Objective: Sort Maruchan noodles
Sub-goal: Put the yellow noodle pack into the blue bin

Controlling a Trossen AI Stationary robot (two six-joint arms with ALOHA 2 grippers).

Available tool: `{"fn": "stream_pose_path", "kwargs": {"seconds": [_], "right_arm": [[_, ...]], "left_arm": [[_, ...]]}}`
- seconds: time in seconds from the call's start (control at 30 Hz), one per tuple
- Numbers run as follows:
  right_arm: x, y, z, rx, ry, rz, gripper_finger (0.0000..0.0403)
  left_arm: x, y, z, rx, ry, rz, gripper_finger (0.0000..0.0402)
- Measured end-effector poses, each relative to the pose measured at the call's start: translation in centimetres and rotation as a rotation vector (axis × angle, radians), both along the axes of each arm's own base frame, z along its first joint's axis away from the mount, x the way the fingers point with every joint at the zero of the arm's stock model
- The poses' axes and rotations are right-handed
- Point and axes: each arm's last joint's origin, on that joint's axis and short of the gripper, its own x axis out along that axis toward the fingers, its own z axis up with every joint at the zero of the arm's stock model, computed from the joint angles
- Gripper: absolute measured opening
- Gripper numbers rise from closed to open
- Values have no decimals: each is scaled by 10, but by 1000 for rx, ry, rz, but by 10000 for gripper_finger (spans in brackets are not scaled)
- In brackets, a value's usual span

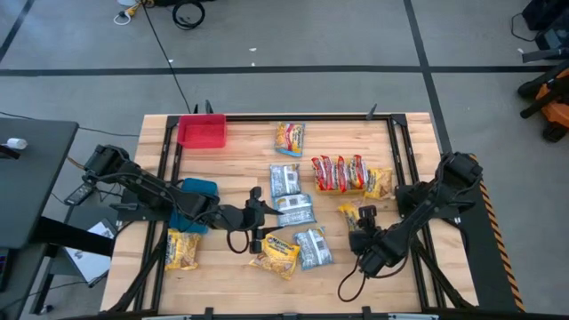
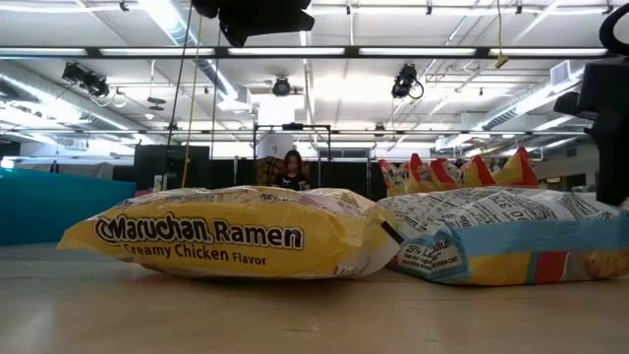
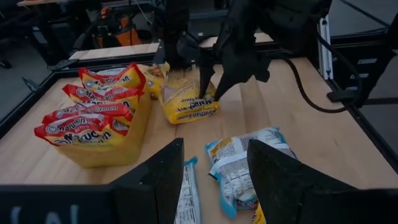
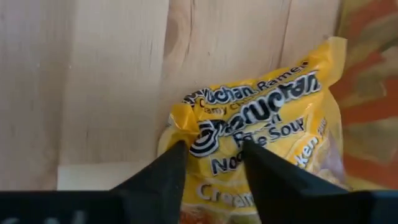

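Sorting looks partly done: red packets (image 1: 338, 172) stand in a yellow bin (image 1: 377, 184) at two o'clock, while silver-blue packets (image 1: 292, 210) and others lie loose mid-table. Right gripper (image 1: 359, 218) is closing on a yellow packet (image 4: 261, 137) at three o'clock. Left gripper (image 1: 257, 219) hovers open and empty at center.

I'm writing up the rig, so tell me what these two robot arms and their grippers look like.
Both arms are dark, jointed and slim, with black cables looping beside them. The left gripper and right gripper are black with two flat, wedge-shaped fingers. No markings are readable.

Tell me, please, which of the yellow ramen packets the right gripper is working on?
The yellow packet just below the yellow bin of red packets. The right gripper has its fingers still apart over it, about to close; the other yellow packets lie untouched elsewhere.
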Motion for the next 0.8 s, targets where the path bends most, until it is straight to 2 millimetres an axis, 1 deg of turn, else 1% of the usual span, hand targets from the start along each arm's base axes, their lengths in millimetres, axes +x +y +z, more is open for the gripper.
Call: {"fn": "stream_pose_path", "kwargs": {"seconds": [0.07, 0.17, 0.2, 0.27, 0.37, 0.47, 0.57, 0.63, 0.7, 0.8], "right_arm": [[0, 0, 1, 0, -6, 0, 107], [0, -3, 8, 46, -4, -15, 31], [0, -4, 12, 72, -2, -21, 16], [1, -4, 23, 113, -29, -31, 12], [6, -3, 50, 188, -122, -34, 7], [15, -2, 83, 251, -274, -6, 6], [26, -2, 112, 321, -425, 54, 5], [33, -4, 124, 365, -514, 96, 4], [41, -7, 133, 388, -592, 124, 5], [53, -12, 140, 388, -672, 159, 5]], "left_arm": [[0, 0, 0, 2, 2, 0, 181], [0, 1, -1, 14, 14, -1, 181], [0, 1, -2, 28, 21, -5, 181], [-1, 0, -3, 56, 32, -16, 181], [-6, 0, 2, 60, 31, -24, 181], [-11, 1, 9, 62, 23, -29, 181], [-11, 1, 15, 77, -18, -52, 181], [-8, 0, 20, 62, -76, -66, 182], [-2, 0, 21, 31, -134, -87, 187], [7, -1, 14, 35, -152, -129, 205]]}}
